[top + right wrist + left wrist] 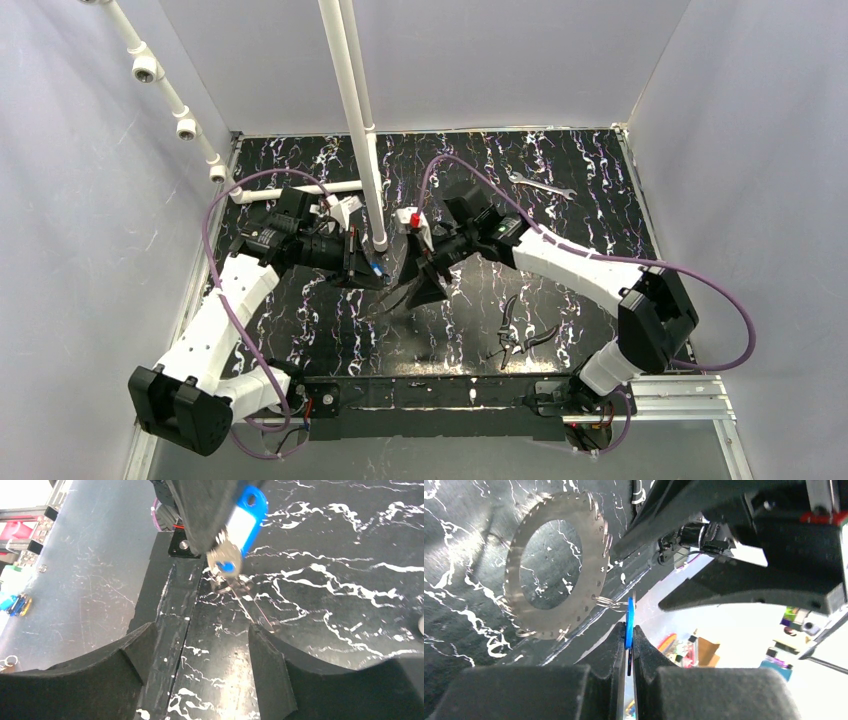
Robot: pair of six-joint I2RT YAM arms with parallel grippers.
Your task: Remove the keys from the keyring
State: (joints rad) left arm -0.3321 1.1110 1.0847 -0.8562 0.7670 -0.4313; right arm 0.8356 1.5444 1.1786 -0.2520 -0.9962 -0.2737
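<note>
Top external view gives the layout. The left end effector (368, 272) and right end effector (425, 285) meet nose to nose above the dark marbled tabletop (300, 335), just in front of a white post (372, 190). A blue speck, the key (376, 268), sits at the left tips. What hangs from it is too thin to read here. A wrench (540, 185) and pliers (515, 338) lie well apart on the right side.

Left wrist view shows the grip. The left fingers are pressed together on the key's blue head, seen edge-on. A small wire loop (608, 602) joins the key to the rim of the keyring (549, 622), a flat toothed disc with a wide hole, hanging tilted beside the fingertips. Whether it touches the tabletop I cannot tell.

Right wrist view shows what the others hide: the flat face of the blue head with its white label, and the pale metal below it. The right fingers stand apart with nothing between them, the key just ahead. The disc appears only as thin lines.

Judging from this, the step is separating key from ring. It probably goes best if the left clamp stays firm while the right fingers close on the disc's rim near the loop, not on the key, and work it off without a jerk.
</note>
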